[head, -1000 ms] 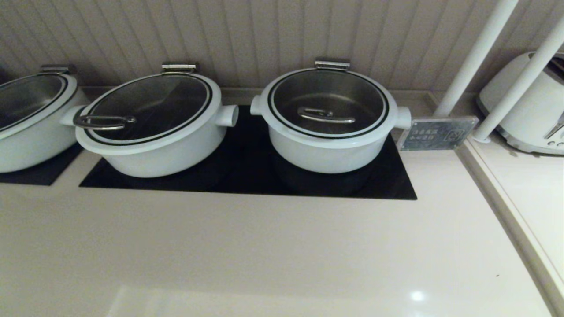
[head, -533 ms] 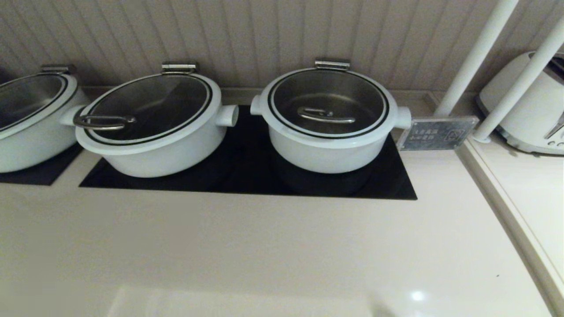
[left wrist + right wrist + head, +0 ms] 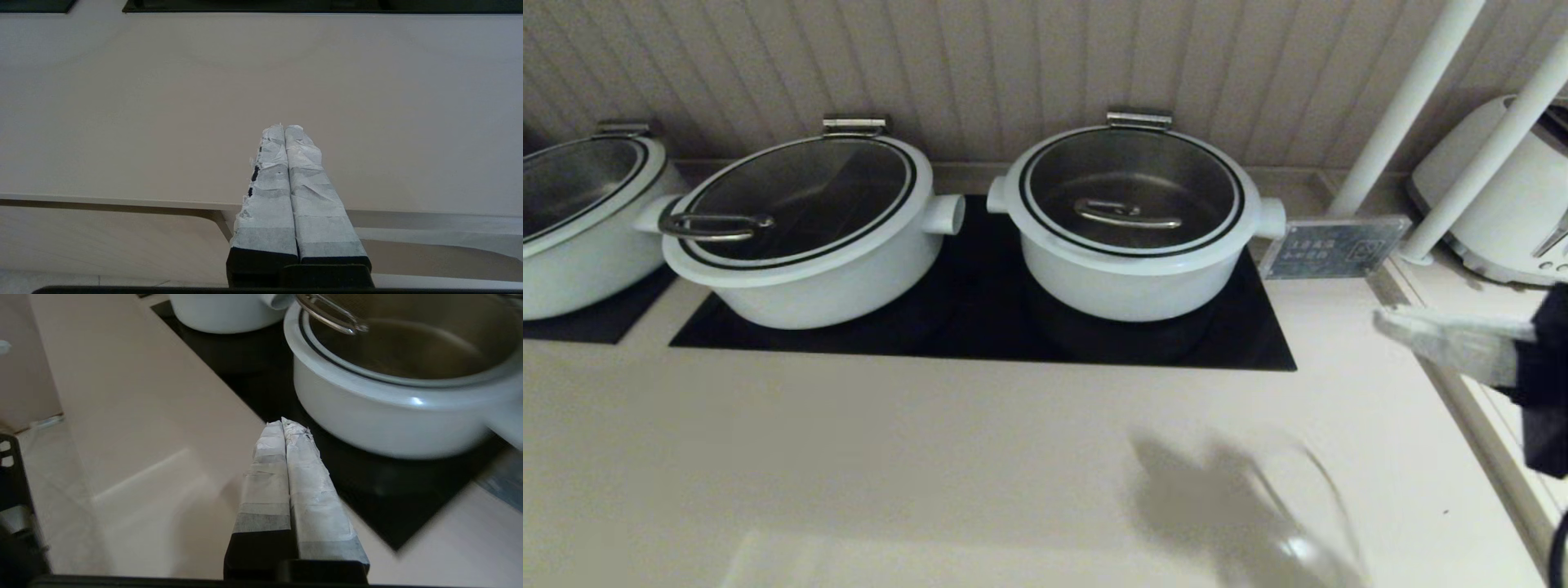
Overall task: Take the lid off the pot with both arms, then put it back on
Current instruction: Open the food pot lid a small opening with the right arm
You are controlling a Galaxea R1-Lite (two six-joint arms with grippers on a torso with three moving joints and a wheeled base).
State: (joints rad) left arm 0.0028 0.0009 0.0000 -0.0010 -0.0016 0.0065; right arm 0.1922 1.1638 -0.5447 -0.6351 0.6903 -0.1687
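The deep white pot (image 3: pixel 1131 278) stands on the black cooktop at the middle right, and it also shows in the right wrist view (image 3: pixel 384 416). Its glass lid (image 3: pixel 1131 189) with a steel bar handle (image 3: pixel 1127 214) sits on it. My right gripper (image 3: pixel 1382 322) enters from the right edge, above the counter and to the right of the pot, shut and empty; its taped fingers (image 3: pixel 286 428) point towards the pot's base. My left gripper (image 3: pixel 284 128) is shut and empty, hovering near the counter's front edge, out of the head view.
A wider white pot (image 3: pixel 809 278) with a loop-handled lid stands left of the task pot, and another (image 3: pixel 572 245) at the far left. A small sign plate (image 3: pixel 1331 247), two white poles (image 3: pixel 1405 106) and a white appliance (image 3: pixel 1494 204) stand at the right.
My right gripper has come into the head view from the right edge, and its shadow now falls on the counter at the lower right. The pots and lids have not moved.
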